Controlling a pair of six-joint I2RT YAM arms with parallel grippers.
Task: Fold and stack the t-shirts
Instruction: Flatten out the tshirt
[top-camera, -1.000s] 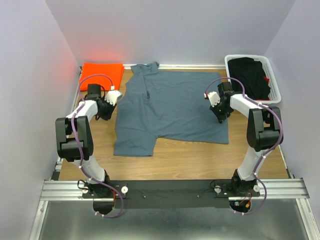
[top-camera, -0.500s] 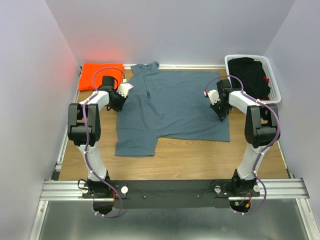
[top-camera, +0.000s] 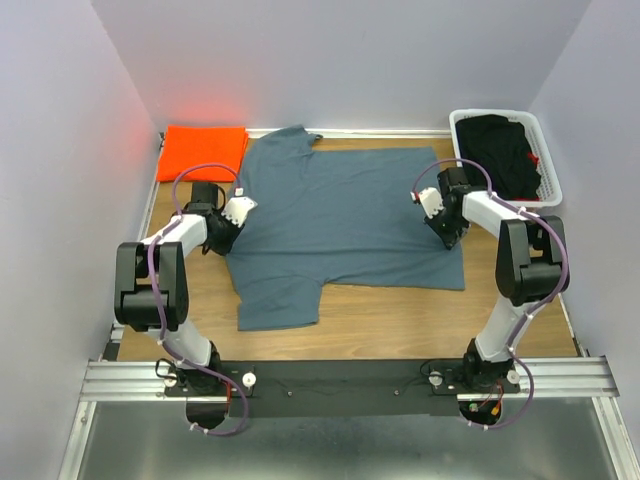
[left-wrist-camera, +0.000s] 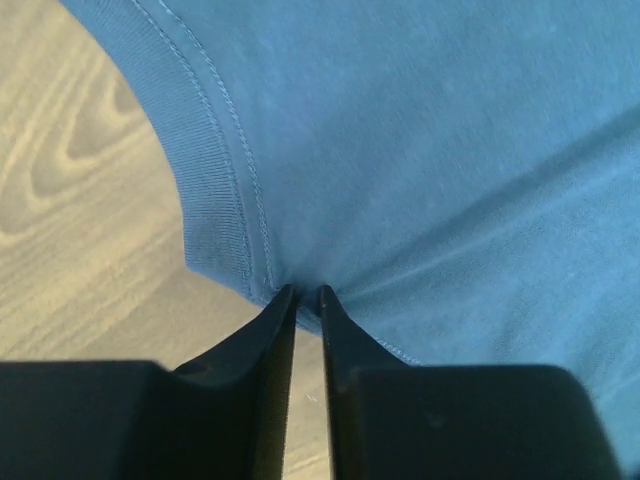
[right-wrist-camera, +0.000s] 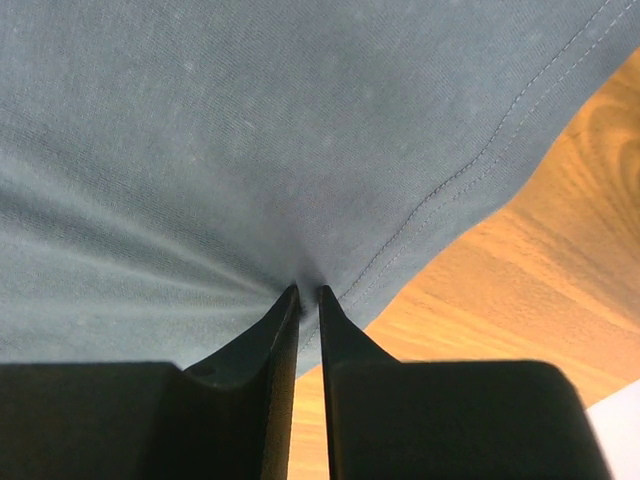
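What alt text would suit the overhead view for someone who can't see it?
A blue-grey t-shirt lies spread on a wooden table, pinched by the left claw at its collar and the right claw at its hem. A folded orange t-shirt lies back left; a white basket of dark clothes, back right.

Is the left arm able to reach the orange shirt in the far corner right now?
Probably, but not freely. The orange shirt lies close beyond the left pincer, with nothing lying between them. But the pincer is shut on the edge of the grey shirt and must let go first.
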